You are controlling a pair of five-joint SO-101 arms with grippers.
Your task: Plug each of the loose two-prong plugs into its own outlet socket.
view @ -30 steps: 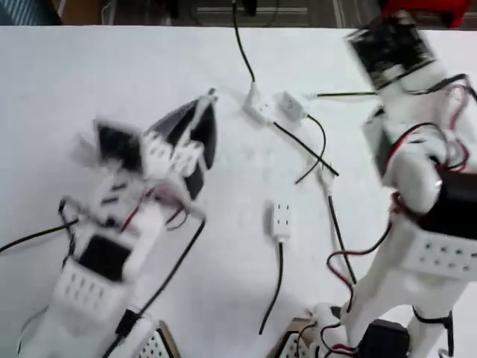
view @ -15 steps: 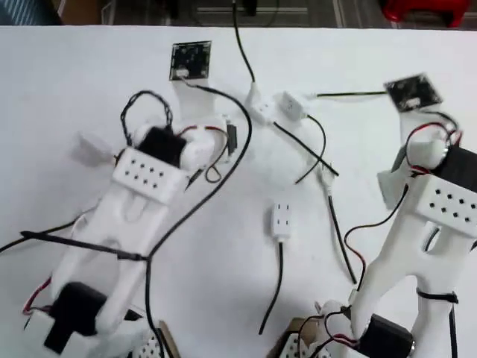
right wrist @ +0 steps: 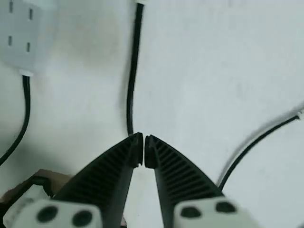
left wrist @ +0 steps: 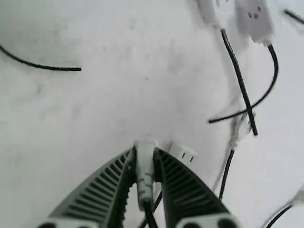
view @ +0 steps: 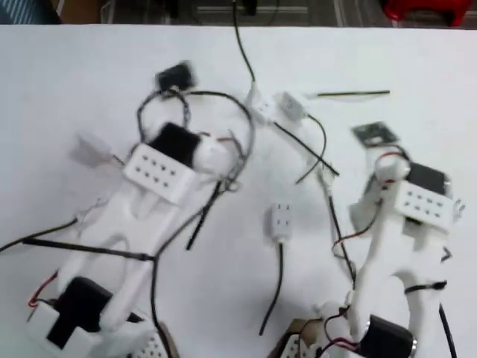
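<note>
**Left claw (left wrist: 145, 152) clamped on a plug, right claw (right wrist: 140, 145) clenched on nothing**

In the left wrist view we see the left claw closed on a white plug (left wrist: 145, 173). The plug body stands between the two ribbed fingers, its end pokes out past their tips, and its black lead trails back between them. Just beside the claw's tip, partly hidden behind one finger, we find the slotted face of the middle outlet socket (left wrist: 183, 153). From the picture we cannot tell whether the plug touches it. Farther off, the pair of outlet sockets (left wrist: 256, 16) sits among looping leads, and a second plug (left wrist: 240, 130) lies loose on the counter (left wrist: 95, 109) between that pair and the claw.

In the right wrist view the right claw is drawn together, with only a sliver of a gap between its tips, and it holds nothing. A black cord (right wrist: 132, 85) runs across the counter and reaches the left finger's tip. The middle outlet socket (right wrist: 21, 33) lies well apart from this claw.

From above, we place the middle outlet socket (view: 281, 220) between the two arms.
</note>
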